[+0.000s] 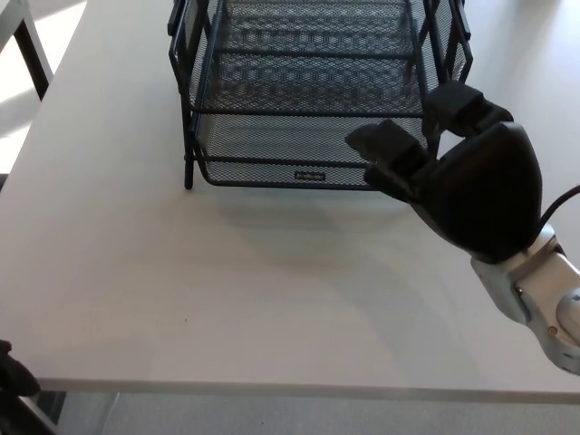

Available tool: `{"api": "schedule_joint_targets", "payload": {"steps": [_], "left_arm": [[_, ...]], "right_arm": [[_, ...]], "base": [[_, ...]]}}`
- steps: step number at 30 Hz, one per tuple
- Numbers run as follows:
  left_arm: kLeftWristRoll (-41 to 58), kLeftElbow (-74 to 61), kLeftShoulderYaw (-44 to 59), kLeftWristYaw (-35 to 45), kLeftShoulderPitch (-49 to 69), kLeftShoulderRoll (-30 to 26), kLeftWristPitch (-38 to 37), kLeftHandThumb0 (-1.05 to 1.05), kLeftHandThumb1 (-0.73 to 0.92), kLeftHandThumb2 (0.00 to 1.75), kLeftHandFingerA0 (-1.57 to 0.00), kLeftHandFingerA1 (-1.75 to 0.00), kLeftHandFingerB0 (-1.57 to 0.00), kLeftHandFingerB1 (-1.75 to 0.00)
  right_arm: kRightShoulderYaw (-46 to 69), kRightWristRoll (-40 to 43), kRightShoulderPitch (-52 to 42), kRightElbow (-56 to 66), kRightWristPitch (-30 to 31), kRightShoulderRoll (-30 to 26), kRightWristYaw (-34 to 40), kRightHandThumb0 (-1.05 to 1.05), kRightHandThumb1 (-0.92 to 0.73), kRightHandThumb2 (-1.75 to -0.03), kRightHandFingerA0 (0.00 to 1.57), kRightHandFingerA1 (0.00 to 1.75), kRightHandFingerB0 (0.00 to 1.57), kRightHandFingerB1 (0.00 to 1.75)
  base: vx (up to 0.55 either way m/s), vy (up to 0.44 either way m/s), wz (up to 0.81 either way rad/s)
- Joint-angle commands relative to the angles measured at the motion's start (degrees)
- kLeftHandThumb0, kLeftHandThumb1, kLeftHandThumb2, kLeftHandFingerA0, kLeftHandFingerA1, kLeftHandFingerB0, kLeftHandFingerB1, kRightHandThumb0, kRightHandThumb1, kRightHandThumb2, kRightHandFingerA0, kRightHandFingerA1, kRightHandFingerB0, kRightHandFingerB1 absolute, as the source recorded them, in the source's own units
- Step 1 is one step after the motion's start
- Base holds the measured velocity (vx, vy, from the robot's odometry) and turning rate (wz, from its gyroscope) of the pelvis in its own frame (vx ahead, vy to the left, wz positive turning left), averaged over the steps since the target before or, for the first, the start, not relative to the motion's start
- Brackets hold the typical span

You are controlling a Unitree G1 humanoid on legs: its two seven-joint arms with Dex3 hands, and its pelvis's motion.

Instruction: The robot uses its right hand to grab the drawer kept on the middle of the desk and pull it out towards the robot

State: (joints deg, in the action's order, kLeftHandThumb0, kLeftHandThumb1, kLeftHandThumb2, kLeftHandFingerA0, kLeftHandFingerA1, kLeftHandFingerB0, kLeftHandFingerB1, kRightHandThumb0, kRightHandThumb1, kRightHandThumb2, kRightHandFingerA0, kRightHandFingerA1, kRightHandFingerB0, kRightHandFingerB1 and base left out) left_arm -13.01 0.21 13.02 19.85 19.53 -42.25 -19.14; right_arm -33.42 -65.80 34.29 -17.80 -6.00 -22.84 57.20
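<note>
1. At mid-desk, the mesh drawer sat unpulled; your right hand hovered at its front right corner, fingers apart, holding nothing.
2. You needed to hook the front rim, then pull straight.

drawer: black mesh | desk: white | right hand: black

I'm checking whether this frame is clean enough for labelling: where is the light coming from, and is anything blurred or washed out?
Head view: sunlight washes out the top-left corner beside the white desk; the black wire-mesh drawer tray casts a soft shadow toward the robot; the mesh stays sharp; the black right hand is dark with little surface detail, its edges slightly soft.
</note>
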Motion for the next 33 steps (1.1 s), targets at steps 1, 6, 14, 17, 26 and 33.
{"api": "schedule_joint_targets", "payload": {"steps": [1,6,14,17,26,33], "left_arm": [[0.0,0.0,0.5,0.0,0.5,0.1,0.5,-0.31,0.57,0.57,-0.81,-0.88,-0.8,-0.58],[-0.2,0.1,0.5,-0.1,0.7,0.1,0.7,-0.31,0.57,0.57,-0.81,-0.87,-0.8,-0.57],[-0.3,0.2,0.4,-0.1,0.9,0.0,0.6,-0.34,0.57,0.57,-0.82,-0.89,-0.81,-0.59],[-0.4,0.0,0.7,-0.2,1.5,0.1,0.5,-0.31,0.57,0.57,-0.81,-0.88,-0.8,-0.57],[-0.3,1.0,0.8,-0.2,1.7,-0.1,-0.1,-0.33,0.58,0.57,-0.8,-0.84,-0.8,-0.55],[-0.4,1.4,0.8,-0.3,1.6,-0.2,-0.5,-0.33,0.57,0.57,-0.78,-0.83,-0.79,-0.56]], "right_arm": [[2.7,0.1,-3.0,4.7,2.7,-2.1,-9.0,-0.67,-0.66,-0.6,0.46,0.95,0.44,0.37],[6.0,-0.1,-6.0,9.6,2.7,-5.1,-11.3,-0.71,-0.66,-0.6,0.34,0.75,0.36,0.37],[13.1,-0.6,-9.5,16.0,5.1,-8.5,-15.6,-0.78,-0.69,-0.61,0.1,0.56,0.18,0.34],[17.5,0.7,-11.2,18.6,5.7,-10.6,-18.1,-0.86,-0.56,-0.96,0.0,0.44,0.11,0.31],[27.8,3.6,-15.5,20.9,6.0,-13.7,-20.5,-0.83,-0.56,-0.97,0.03,0.42,0.08,0.31],[34.6,6.9,-18.1,21.5,5.7,-14.8,-21.5,-0.89,-0.59,-0.97,0.01,0.33,0.12,0.32]], "base": [[0.0,0.0,0.0],[0.0,0.0,0.0],[0.0,0.0,0.0],[0.0,0.0,0.0],[0.0,0.0,0.0],[0.0,0.0,0.0]]}}
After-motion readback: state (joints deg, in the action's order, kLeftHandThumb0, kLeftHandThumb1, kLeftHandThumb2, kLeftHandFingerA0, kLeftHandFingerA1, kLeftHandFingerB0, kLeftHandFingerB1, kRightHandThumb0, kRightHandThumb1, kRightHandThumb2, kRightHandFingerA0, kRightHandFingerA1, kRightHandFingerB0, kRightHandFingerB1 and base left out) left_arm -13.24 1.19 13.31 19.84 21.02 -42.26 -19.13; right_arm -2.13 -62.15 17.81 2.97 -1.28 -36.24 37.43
